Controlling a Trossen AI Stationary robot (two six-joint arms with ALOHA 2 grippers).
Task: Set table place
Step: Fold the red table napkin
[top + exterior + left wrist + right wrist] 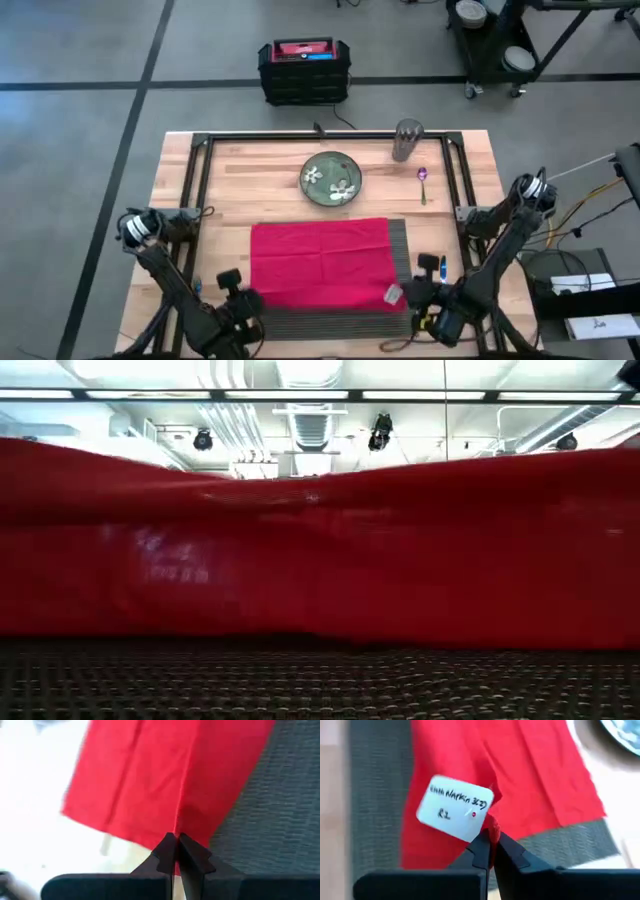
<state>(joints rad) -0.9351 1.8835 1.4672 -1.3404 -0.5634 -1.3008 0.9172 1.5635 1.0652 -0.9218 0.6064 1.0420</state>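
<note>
Both arms are handling the red napkin (320, 262), which covers most of the grey placemat (400, 240) at lower centre of the bench (250, 170). The left gripper (176, 851) and the right gripper (490, 845) each have jaws clenched on a near corner. Next, probably, the napkin's near edge must be folded over toward its far edge.

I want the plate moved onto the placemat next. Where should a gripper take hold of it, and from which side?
Probably by its rim. The plate lies flat on the table, so only the raised edge offers fingers a hold. Come from above at the edge facing the placemat; the spoon and cup crowd its right.
</note>
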